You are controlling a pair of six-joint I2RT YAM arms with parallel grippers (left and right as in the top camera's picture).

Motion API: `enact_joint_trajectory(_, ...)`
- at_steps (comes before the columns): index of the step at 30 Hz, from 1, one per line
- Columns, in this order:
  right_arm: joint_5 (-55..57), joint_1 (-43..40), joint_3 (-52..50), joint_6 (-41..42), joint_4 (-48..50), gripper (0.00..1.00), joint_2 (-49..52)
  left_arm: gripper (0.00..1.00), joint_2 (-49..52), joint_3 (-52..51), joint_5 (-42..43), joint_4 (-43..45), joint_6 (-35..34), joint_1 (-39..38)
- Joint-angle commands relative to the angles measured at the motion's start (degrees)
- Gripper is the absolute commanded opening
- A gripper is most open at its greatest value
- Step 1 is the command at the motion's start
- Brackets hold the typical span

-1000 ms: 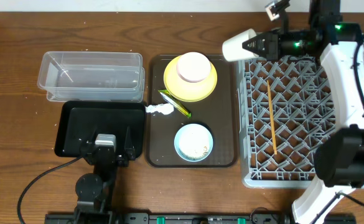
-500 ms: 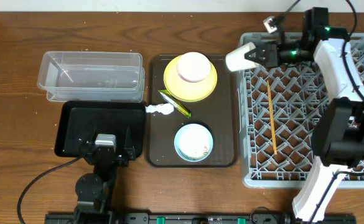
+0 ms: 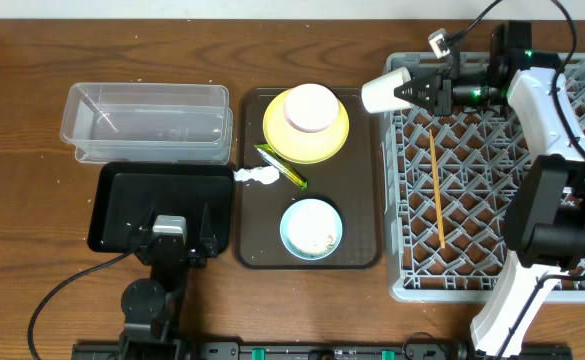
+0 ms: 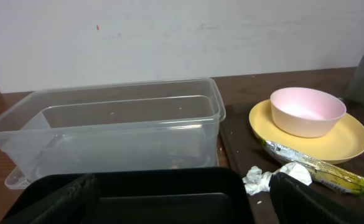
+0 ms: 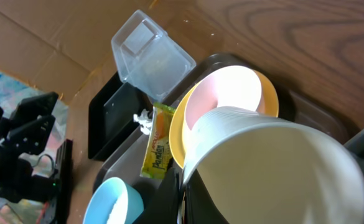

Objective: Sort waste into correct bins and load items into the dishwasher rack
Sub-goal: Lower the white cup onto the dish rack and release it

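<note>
My right gripper [image 3: 408, 90] is shut on the rim of the small white cup [image 3: 382, 90], held on its side over the left edge of the grey dishwasher rack [image 3: 572, 180]; the cup fills the lower right of the right wrist view [image 5: 275, 168]. A wooden chopstick [image 3: 436, 186] lies in the rack. The pink cup [image 3: 310, 108] sits on the yellow plate [image 3: 277, 135]. The green-and-yellow wrapper [image 3: 280, 166], white tissue [image 3: 256, 177] and blue bowl [image 3: 311, 228] with rice scraps lie on the brown tray. My left gripper [image 3: 179, 240] is open over the black tray [image 3: 122, 200]. The clear tub [image 3: 147, 122] is behind it.
The dark brown serving tray [image 3: 364, 200] lies between the bins and the rack. In the left wrist view the clear tub [image 4: 107, 124], pink cup [image 4: 307, 111], wrapper [image 4: 318, 171] and tissue [image 4: 275, 178] show ahead. Cables run at the front left.
My right gripper has carried the white cup down and toward the front, from the rack's back corner to over the rack's left edge. The left arm has not moved.
</note>
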Motion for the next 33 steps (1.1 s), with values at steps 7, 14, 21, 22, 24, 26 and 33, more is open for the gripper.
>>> enact_joint_trajectory(7, -4.1, -0.2, -6.0, -1.9, 5.2, 0.01, 0.4, 0.90, 0.0, -1.1, -1.6, -2.1, 0.3, -0.2)
enact_joint_trajectory(14, -3.8, -2.4, -8.1, -1.9, 6.4, 0.01, 0.4, 0.90, 0.0, -1.1, -1.6, -2.1, 0.3, -0.2)
enact_joint_trajectory(21, -3.8, -4.9, -10.8, -1.9, 7.9, 0.04, 0.4, 0.90, 0.0, -1.1, -1.6, -2.1, 0.3, -0.2)
enact_joint_trajectory(22, -3.8, -5.2, -11.3, -1.9, 8.3, 0.06, 0.4, 0.90, 0.0, -1.1, -1.6, -2.1, 0.3, -0.2)
enact_joint_trajectory(24, -3.4, -5.7, -12.4, -1.9, 9.0, 0.09, 0.4, 0.90, 0.0, -1.1, -1.6, -2.1, 0.3, -0.2)
enact_joint_trajectory(26, -3.1, -6.0, -13.5, -1.9, 10.1, 0.11, 0.4, 0.90, 0.0, -1.1, -1.6, -2.1, 0.3, -0.2)
enact_joint_trajectory(33, -2.7, -6.6, -14.9, -1.9, 11.0, 0.14, 0.4, 0.90, 0.0, -1.1, -1.6, -2.1, 0.3, -0.2)
